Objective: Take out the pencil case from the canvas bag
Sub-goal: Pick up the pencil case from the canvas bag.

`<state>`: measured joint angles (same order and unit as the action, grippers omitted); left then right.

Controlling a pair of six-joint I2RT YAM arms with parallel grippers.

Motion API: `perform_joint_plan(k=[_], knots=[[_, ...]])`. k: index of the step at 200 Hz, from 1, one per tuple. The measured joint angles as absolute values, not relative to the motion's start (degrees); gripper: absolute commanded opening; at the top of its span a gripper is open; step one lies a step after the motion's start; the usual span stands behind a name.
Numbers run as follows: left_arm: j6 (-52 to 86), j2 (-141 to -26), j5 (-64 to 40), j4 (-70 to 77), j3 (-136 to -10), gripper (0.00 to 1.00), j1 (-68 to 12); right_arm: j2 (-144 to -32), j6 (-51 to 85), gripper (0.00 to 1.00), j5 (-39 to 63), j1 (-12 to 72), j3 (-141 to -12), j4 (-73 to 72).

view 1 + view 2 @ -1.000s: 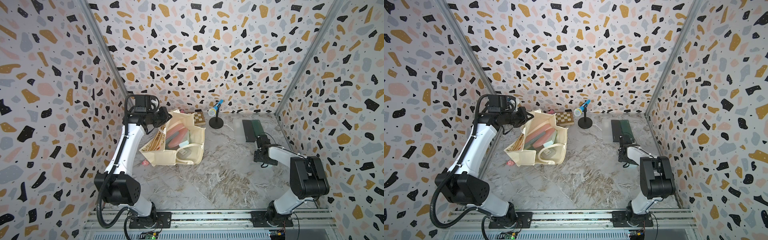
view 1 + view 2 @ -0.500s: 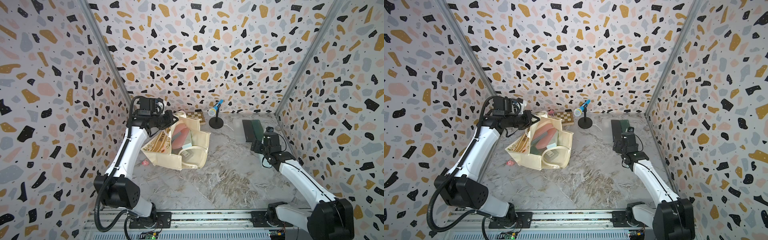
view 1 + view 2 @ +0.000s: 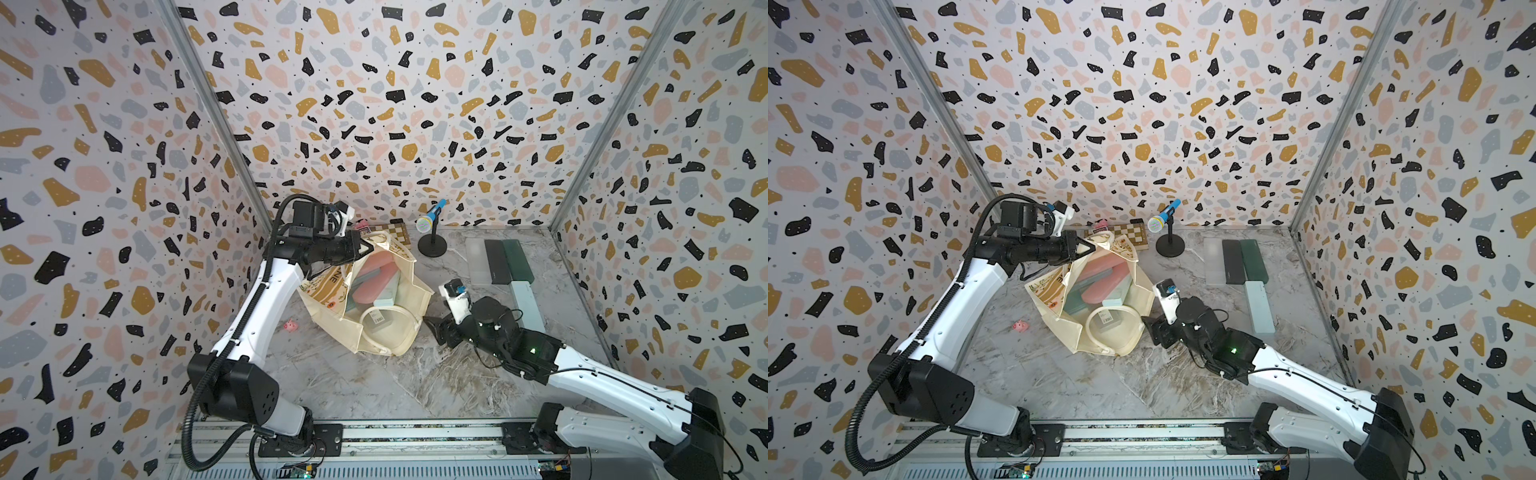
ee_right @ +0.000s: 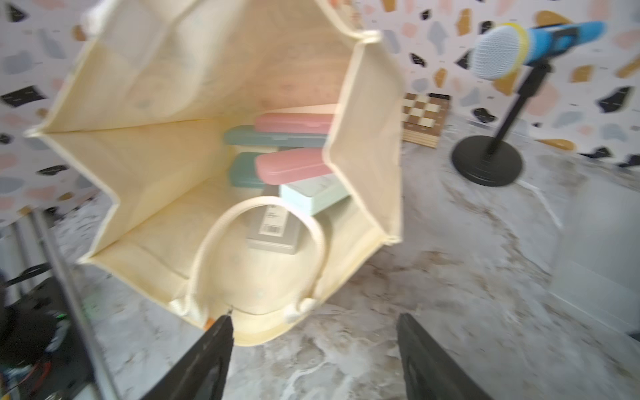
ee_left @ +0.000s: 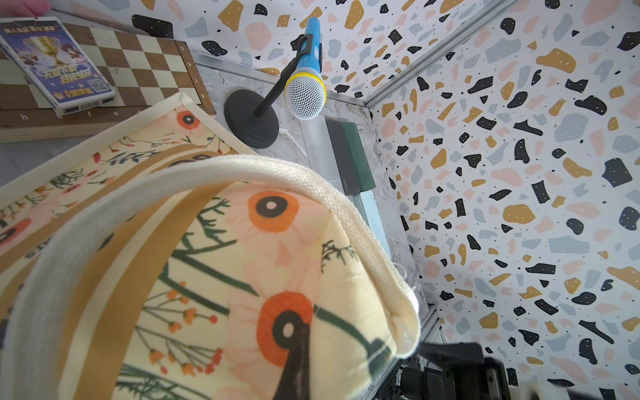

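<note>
The cream canvas bag point(image 3: 376, 332) point(image 3: 1100, 332) lies on its side with its mouth facing my right arm. My left gripper point(image 3: 365, 249) point(image 3: 1087, 249) is shut on the bag's upper rim and holds the mouth up. In the left wrist view one dark finger point(image 5: 296, 363) presses the floral face point(image 5: 242, 263). Several pencil cases lie inside: two pink point(image 4: 294, 168), teal point(image 4: 270, 138), mint point(image 4: 315, 194), grey point(image 4: 273, 230). My right gripper point(image 3: 434, 326) point(image 3: 1152, 324) point(image 4: 313, 320) stands open and empty just outside the mouth, at the lower rope handle point(image 4: 263, 204).
A blue microphone on a black stand point(image 3: 432, 216) and a chessboard point(image 3: 395, 230) stand at the back. More cases point(image 3: 498, 262) point(image 3: 525, 303) lie on the marble at the right. A small pink pig point(image 3: 291, 325) lies left of the bag.
My right arm swung from the cases at the right over to the bag's mouth, its jaws narrowing a little. My left gripper carried the bag's rim rightward, and the bag shifted with it.
</note>
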<state>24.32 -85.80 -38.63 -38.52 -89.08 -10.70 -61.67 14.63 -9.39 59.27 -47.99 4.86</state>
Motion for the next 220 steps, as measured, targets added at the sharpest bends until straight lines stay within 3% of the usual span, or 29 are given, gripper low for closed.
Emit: perform_joint_plan(k=[36,107,167,220], knots=[[23.55,-85.8,-38.7,-38.72,-89.08,0.0,-10.7,-72.66,13.87,0.69,-10.92,66.22,-54.43,2.63],[23.11,-85.8,-38.68,-38.87,-89.08,0.0,-10.7,-95.96,20.1,0.68,-16.75,65.8,-70.91,6.98],[23.05,-85.49,-38.35,-38.98,-89.06,0.0,-10.7,-105.93,28.12,0.87,-19.57,60.03,-79.4,13.67],[22.85,-85.49,-38.22,-39.0,-89.06,0.0,-10.7,-112.6,28.71,0.93,-19.66,58.87,-87.7,16.58]])
